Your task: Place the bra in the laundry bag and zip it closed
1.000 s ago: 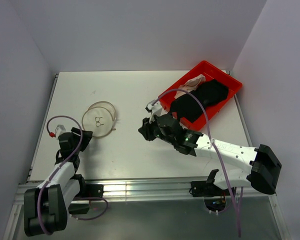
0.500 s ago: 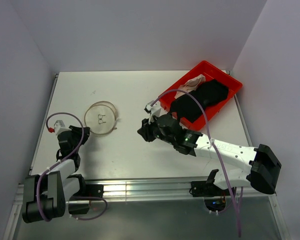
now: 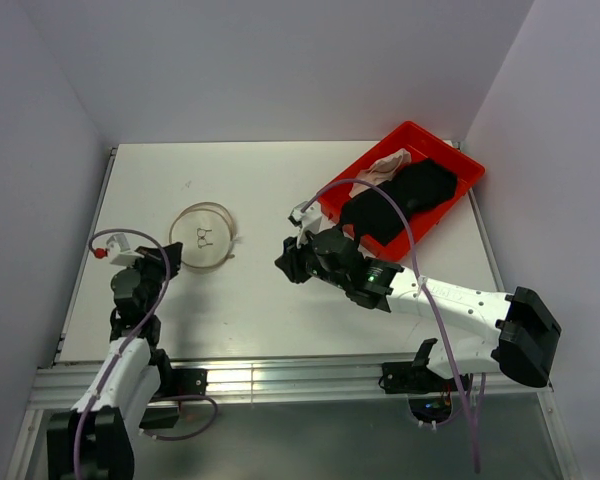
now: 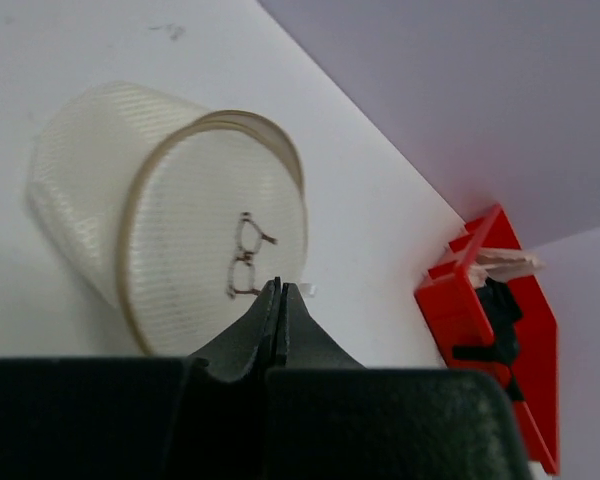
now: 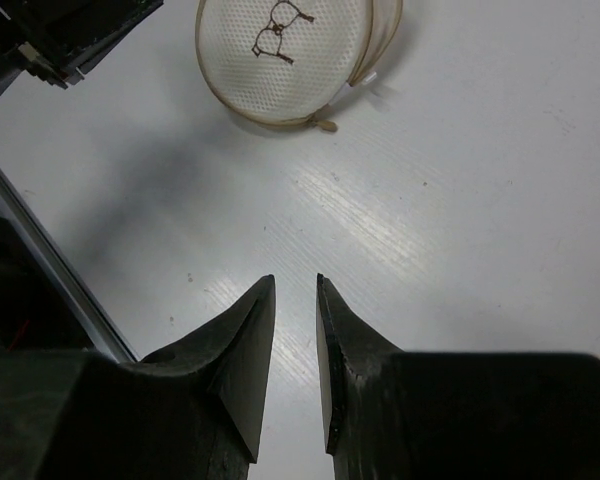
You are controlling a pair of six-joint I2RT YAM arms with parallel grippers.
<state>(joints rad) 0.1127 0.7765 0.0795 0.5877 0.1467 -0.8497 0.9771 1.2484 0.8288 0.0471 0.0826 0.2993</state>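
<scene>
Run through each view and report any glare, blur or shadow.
Top external: even soft light, sharp, with glare on the metal rail. Left wrist: laundry bag fairly crisp, the dark left end effector blurred near the lens. Right wrist: a glare streak across the table, a soft shadow at left, the right end effector underexposed.

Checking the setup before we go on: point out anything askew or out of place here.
Only one thing: a pale cloth seems to spill over the rim of the red tray instead of lying inside it. The mesh bag sits apart, lid on, seemingly empty.
</scene>
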